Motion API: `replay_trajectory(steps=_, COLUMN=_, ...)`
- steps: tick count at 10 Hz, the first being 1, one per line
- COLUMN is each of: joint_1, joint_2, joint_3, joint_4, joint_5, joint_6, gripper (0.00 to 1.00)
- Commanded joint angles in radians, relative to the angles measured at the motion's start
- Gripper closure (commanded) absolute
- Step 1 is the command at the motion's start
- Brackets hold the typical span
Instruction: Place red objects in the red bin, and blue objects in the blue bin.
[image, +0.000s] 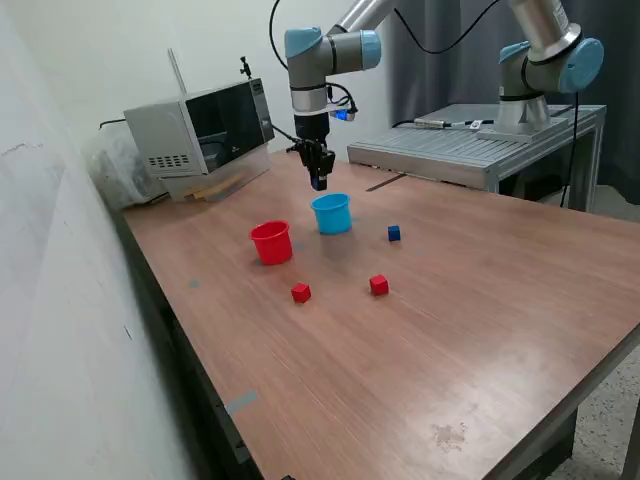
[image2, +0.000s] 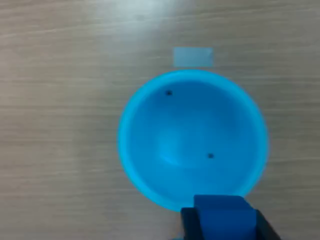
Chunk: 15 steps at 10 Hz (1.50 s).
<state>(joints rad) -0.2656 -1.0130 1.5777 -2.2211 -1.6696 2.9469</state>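
- Nearest the wrist camera: blue cube (image2: 224, 214) pinched between the dark fingers (image2: 189, 222), so the gripper (image: 318, 180) is closed on it, narrow grip, cube-width.
- Blue cup (image2: 192, 137) sits right under the wrist camera, mouth up, inside looks empty apart from two dark specks. Cube hangs over the near rim rather than dead centre; my read is a small shift inward before release would be safer.
- Exterior view: arm is vertical over the blue cup (image: 331, 213), gripper above the rim, not inside. Looks like a drop pose for this cube.
- Red cup (image: 271, 242) stands just beside the blue one, toward the exterior view's left. Upright, contents not visible from here.
- Second blue cube (image: 394, 233) is on the table (image: 480, 330), toward the exterior view's right of the blue cup, apart from it.
- Two red cubes (image: 301, 293) (image: 378, 285) lie on the table in front of the cups, well apart from each other, neither touching a cup.
- Judgement: one cube in hand, three still loose, so roughly early stage.
- Pale tape patch (image2: 192, 56) on the table next to the cup, probably a placement mark.
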Motion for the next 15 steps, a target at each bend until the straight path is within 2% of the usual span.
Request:
replay_trajectory(steps=1, joint_1=-0.023, joint_2=0.046, joint_3=-0.019, joint_4=0.009, joint_5=-0.045, joint_6=0.001, gripper=1.00)
replay_trajectory(steps=2, joint_1=-0.024, joint_2=0.057, joint_3=-0.030, joint_4=0.032, joint_5=-0.050, joint_6=0.001, gripper=1.00)
replay_trajectory(steps=3, joint_1=-0.024, joint_2=0.063, joint_3=-0.044, joint_4=0.075, joint_5=-0.050, joint_6=0.000, gripper=0.00)
replay_trajectory(steps=6, joint_1=-0.008, joint_2=0.059, joint_3=-0.045, joint_4=0.135, joint_5=-0.052, joint_6=0.001, gripper=0.00)
replay_trajectory(steps=8, joint_1=0.021, joint_2=0.021, joint_3=-0.041, joint_4=0.199, joint_5=-0.041, joint_6=0.004, gripper=0.00)
replay_trajectory(steps=9, joint_1=0.078, joint_2=-0.008, joint_3=-0.041, joint_4=0.246, joint_5=-0.035, joint_6=0.017, gripper=0.00)
replay_trajectory(steps=11, joint_1=0.153, joint_2=-0.048, joint_3=-0.033, joint_4=0.282, joint_5=-0.029, joint_6=0.119, gripper=0.00)
replay_trajectory(steps=12, joint_1=0.185, joint_2=-0.050, joint_3=-0.019, joint_4=0.287, joint_5=-0.019, joint_6=0.126, gripper=0.00)
replay_trajectory(steps=13, joint_1=0.199, joint_2=-0.056, joint_3=-0.009, joint_4=0.288, joint_5=0.020, joint_6=0.144, gripper=0.00)
replay_trajectory(steps=14, joint_1=0.201, joint_2=-0.058, joint_3=-0.005, joint_4=0.287, joint_5=0.048, joint_6=0.220, gripper=0.00)
replay_trajectory(steps=15, joint_1=0.200, joint_2=-0.056, joint_3=0.004, joint_4=0.281, joint_5=0.057, joint_6=0.253, gripper=0.00)
